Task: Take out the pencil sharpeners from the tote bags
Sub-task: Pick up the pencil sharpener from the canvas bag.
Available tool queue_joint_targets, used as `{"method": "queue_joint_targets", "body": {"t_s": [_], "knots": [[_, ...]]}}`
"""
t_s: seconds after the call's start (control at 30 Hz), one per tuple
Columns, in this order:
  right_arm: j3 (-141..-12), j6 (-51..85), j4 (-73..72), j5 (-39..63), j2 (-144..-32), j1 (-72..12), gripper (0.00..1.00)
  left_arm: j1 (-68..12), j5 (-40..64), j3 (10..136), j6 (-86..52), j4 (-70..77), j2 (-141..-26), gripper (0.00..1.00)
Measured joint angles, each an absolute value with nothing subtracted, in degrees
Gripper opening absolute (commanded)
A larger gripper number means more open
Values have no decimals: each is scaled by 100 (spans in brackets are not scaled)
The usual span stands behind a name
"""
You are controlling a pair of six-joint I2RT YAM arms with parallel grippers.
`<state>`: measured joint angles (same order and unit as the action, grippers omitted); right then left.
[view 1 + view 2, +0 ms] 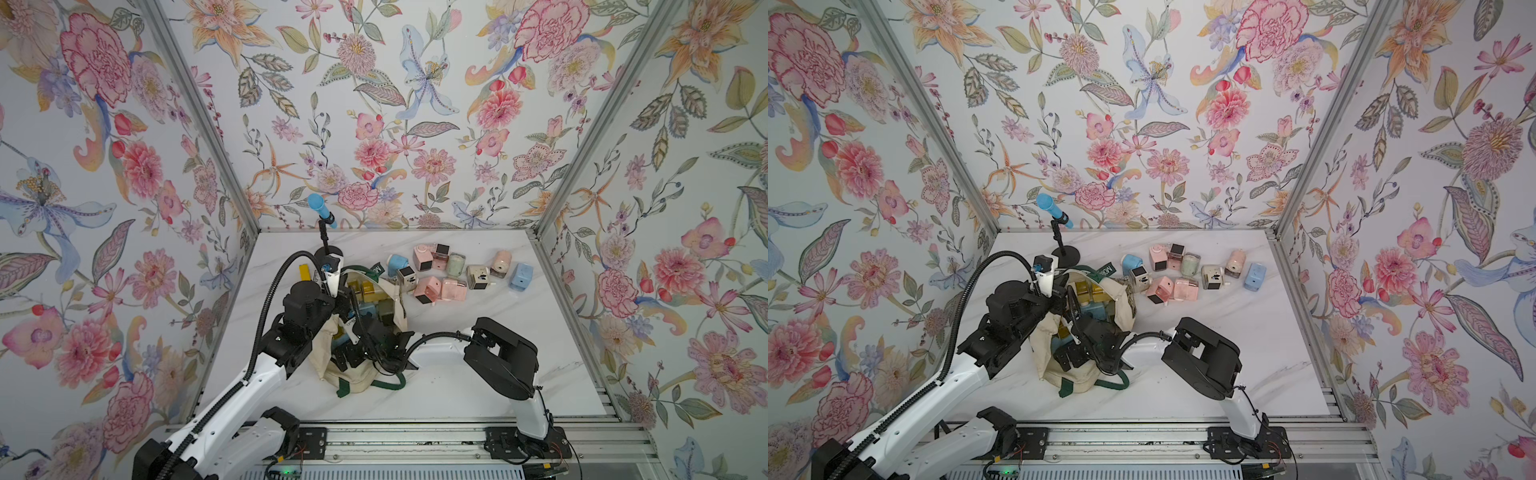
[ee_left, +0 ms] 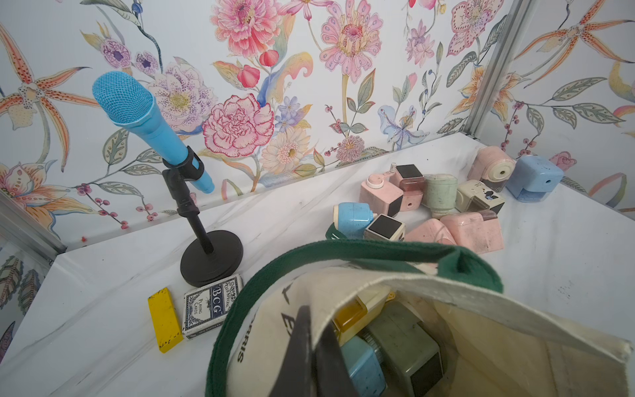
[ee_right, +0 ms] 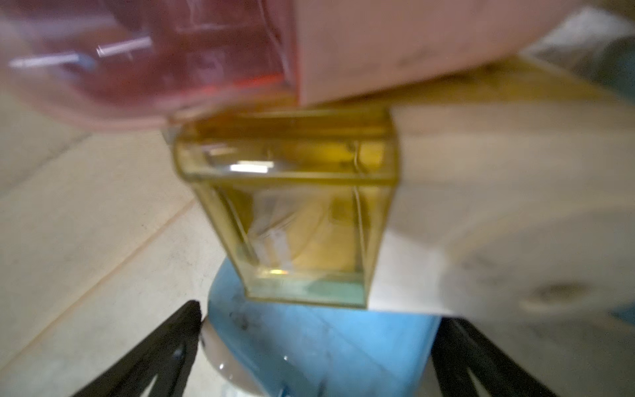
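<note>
The tote bag (image 1: 323, 353) lies slumped on the white marble table (image 1: 478, 374) with its mouth turned up. Both arms crowd over it, so from above little of the inside shows. The left gripper (image 2: 314, 331) is pinched tight on the bag's canvas rim, one finger outside by the dark lettering and the other inside. The right gripper (image 3: 319, 314) is down inside the bag, its fingers spread wide to either side of a blue sharpener (image 3: 309, 354); whether they touch it I can't tell. Just past that one a clear yellow sharpener (image 3: 302, 213) overlaps it, and a pink sharpener (image 3: 412, 44) overlaps the yellow one, all blurred at this close range. A sage green sharpener (image 2: 402, 347) also lies in the bag, near the held rim. A dark green handle (image 2: 378, 245) arches over the far side of the bag's mouth. Beyond the bag, toward the back wall on the right arm's side, about ten pencil sharpeners (image 1: 428, 289) lie in a loose cluster on the table: pink, blue, cream and green, several of them touching. Beyond the bag on the left arm's side stands a blue microphone (image 2: 127, 99) on a black stand. Just beside its base a card deck (image 2: 208, 306) and a yellow bar (image 2: 165, 319) lie side by side, near the bag but apart from it.
</note>
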<state>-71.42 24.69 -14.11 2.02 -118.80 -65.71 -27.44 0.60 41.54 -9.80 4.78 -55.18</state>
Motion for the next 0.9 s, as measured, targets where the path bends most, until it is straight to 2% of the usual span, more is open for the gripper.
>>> {"method": "queue_joint_targets", "body": {"t_s": [0.2, 0.4, 0.6, 0.9], "knots": [[-7712, 2333, -753, -613, -12112, -6755, 100, -2744, 58, 4154, -982, 473, -5518, 0], [-7487, 2222, -657, -1059, -11920, -6722, 100, -2744, 60, 4154, -980, 469, -5518, 0], [-7004, 1984, -626, -836, -11507, -6558, 100, -2744, 67, 4154, -980, 471, -5540, 0], [-7159, 1782, -709, -637, -11697, -6499, 100, -2744, 64, 4154, -980, 480, -5561, 0]]}}
